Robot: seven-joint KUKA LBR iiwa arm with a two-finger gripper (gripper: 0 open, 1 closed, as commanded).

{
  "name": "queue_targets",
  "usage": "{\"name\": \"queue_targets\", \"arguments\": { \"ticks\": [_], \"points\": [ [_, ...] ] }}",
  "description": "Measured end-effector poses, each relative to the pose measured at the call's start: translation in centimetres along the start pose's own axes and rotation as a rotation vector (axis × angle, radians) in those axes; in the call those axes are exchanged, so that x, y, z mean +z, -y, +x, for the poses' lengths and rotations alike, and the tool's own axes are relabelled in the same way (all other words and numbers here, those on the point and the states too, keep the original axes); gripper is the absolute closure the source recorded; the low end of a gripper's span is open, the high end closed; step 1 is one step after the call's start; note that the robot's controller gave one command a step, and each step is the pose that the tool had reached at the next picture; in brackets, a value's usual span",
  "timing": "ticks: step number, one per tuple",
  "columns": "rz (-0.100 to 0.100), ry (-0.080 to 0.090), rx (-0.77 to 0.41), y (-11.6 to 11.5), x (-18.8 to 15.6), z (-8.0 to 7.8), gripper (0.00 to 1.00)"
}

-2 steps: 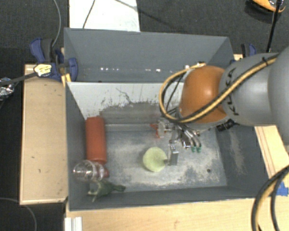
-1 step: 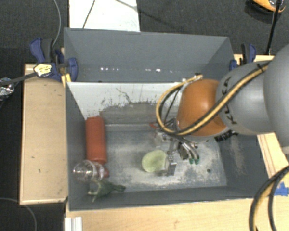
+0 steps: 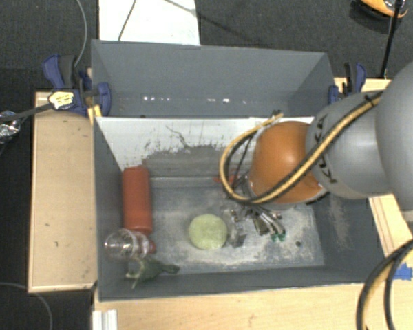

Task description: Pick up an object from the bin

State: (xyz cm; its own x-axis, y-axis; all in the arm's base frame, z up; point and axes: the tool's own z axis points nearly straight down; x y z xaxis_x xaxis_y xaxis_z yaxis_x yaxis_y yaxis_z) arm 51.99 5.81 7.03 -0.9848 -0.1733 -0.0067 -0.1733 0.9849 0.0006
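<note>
My gripper (image 3: pixel 251 227) hangs low over the middle of the bin floor, under the orange cover, its metal fingers pointing down just right of a pale green ball (image 3: pixel 207 232). The ball rests on the floor, close to the fingers but not between them. A small green piece (image 3: pixel 279 236) shows beside the gripper's right side.
Along the left wall lies a red-brown cylinder (image 3: pixel 138 199). At its near end sits a clear glass-like piece (image 3: pixel 126 243), with a dark green object (image 3: pixel 148 271) in the front left corner. The arm and its cables cover the bin's right side.
</note>
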Motion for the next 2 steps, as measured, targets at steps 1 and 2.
{"name": "queue_targets", "arguments": {
  "ticks": [1,2],
  "points": [
    [0.0,0.0,0.002,0.0,0.0,0.0,0.0],
    [0.0,0.0,0.002,0.0,0.0,0.0,0.0]
  ]
}}
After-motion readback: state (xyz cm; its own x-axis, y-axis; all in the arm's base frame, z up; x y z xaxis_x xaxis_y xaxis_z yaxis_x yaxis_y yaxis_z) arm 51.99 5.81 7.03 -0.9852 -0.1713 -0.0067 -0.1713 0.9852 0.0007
